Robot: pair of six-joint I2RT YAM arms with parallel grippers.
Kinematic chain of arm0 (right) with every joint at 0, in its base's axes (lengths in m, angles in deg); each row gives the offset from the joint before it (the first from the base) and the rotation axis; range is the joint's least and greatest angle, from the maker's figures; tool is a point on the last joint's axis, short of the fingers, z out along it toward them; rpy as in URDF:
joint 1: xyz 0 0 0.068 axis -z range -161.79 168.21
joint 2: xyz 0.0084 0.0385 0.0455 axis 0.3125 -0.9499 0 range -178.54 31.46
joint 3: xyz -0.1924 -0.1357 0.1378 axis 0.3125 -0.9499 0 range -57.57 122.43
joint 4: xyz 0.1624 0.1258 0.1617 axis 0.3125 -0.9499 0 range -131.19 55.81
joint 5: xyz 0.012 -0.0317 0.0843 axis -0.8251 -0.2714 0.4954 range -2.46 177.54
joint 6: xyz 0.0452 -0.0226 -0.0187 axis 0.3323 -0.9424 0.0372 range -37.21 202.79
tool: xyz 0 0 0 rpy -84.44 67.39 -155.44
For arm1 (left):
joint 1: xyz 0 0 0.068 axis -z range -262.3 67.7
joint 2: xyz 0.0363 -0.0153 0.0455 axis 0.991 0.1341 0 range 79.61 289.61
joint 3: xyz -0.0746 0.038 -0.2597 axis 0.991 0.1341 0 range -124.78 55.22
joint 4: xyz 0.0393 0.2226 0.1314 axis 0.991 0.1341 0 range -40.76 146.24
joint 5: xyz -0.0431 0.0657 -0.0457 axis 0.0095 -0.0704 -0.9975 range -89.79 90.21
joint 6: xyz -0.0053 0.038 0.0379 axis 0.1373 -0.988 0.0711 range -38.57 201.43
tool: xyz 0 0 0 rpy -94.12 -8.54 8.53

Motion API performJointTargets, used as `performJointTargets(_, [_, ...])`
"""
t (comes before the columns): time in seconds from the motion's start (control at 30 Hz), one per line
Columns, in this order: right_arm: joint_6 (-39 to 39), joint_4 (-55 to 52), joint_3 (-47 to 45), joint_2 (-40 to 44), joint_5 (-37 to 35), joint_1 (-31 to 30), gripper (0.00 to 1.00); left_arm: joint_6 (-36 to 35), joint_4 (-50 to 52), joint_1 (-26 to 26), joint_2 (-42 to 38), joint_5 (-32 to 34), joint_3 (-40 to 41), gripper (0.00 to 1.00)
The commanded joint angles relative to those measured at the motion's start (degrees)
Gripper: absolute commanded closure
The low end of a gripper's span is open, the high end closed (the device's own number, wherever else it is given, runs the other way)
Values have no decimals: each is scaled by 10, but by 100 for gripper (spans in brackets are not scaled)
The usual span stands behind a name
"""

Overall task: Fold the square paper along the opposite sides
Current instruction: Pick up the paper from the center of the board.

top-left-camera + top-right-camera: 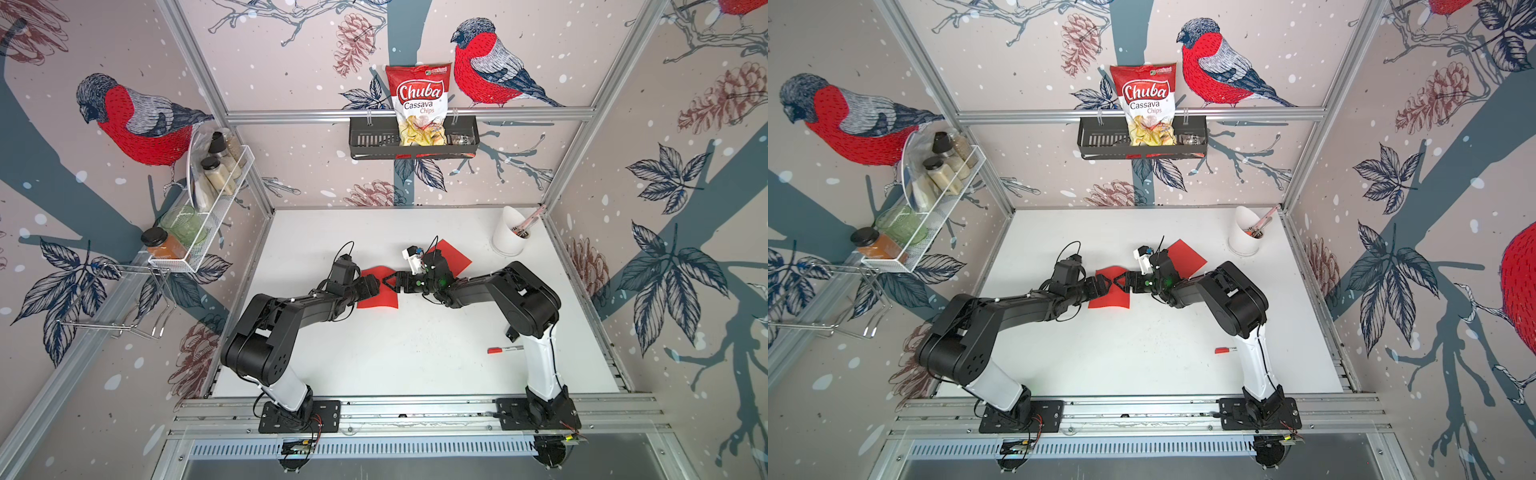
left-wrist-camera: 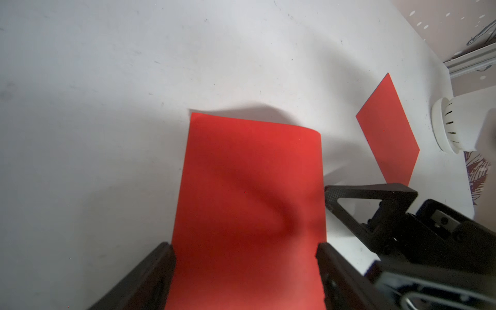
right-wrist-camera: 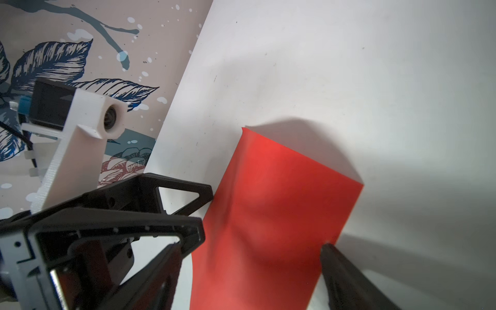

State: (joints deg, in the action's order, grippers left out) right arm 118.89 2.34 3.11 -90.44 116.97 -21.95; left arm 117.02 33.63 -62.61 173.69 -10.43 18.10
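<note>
red paper (image 1: 380, 301) mid-table, left gripper (image 2: 245, 247), right gripper (image 3: 252, 249), both spread wide

Desk (image 1: 415, 365): white, flat, matte top, with faint scuffs and dark specks seen in the left wrist view (image 2: 107, 94). Four of the things on it:

- Red paper (image 1: 380, 302), near the middle, also in the other top view (image 1: 1111, 302). Close up (image 2: 249, 201) one edge curls off the surface and throws a shadow; the right wrist view (image 3: 281, 214) shows the same lift.
- Second red sheet (image 1: 455, 257), flat, set corner-on, just beyond the first toward the back right; apart from it (image 2: 389, 131).
- White cup (image 1: 508, 237), upright in the back right corner, pens sticking out.
- Red-capped marker (image 1: 505, 350), on its side, front right, well apart from both sheets.
</note>
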Motion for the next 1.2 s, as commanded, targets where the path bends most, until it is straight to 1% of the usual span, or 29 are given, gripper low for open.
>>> performJointTargets(0.0, [36, -81, 3, -20, 23, 0, 14, 17, 136, -2, 14, -8, 19, 12])
performJointTargets(0.07, [43, -75, 6, -23, 28, 2, 14, 18, 133, -2, 12, -7, 24, 13])
performJointTargets(0.17, [48, -71, 14, -29, 34, 4, 14, 19, 131, -2, 12, -6, 28, 18])
performJointTargets(0.23, [49, -72, 19, -29, 34, 4, 14, 19, 131, -2, 11, -5, 30, 25])
performJointTargets(0.33, [46, -75, 22, -27, 32, 6, 14, 19, 133, -2, 8, -3, 30, 40])
performJointTargets(0.37, [43, -78, 23, -24, 30, 8, 13, 20, 133, -2, 6, -4, 29, 47])
performJointTargets(0.4, [40, -83, 24, -20, 27, 11, 13, 20, 132, -2, 2, -5, 29, 52])
performJointTargets(0.53, [25, -105, 30, 1, 18, 25, 12, 20, 141, -2, -14, -8, 12, 61])
performJointTargets(0.6, [18, -115, 32, 13, 14, 33, 11, 20, 145, -2, -27, -11, 3, 62])
performJointTargets(0.67, [14, -122, 31, 29, 13, 43, 11, 18, 149, -2, -42, -15, -8, 66])
performJointTargets(0.73, [13, -126, 25, 50, 13, 54, 10, 17, 149, -2, -62, -20, -23, 66])
performJointTargets(0.9, [32, -119, 8, 106, 18, 73, 11, 26, 117, -4, -117, -58, -60, 68])
performJointTargets(1.03, [93, -43, -28, 153, 43, 84, 11, 56, 40, -11, -163, -104, -67, 67])
performJointTargets(1.17, [202, 91, -61, 179, 84, 97, 12, 103, -72, -17, -196, -148, -50, 65])
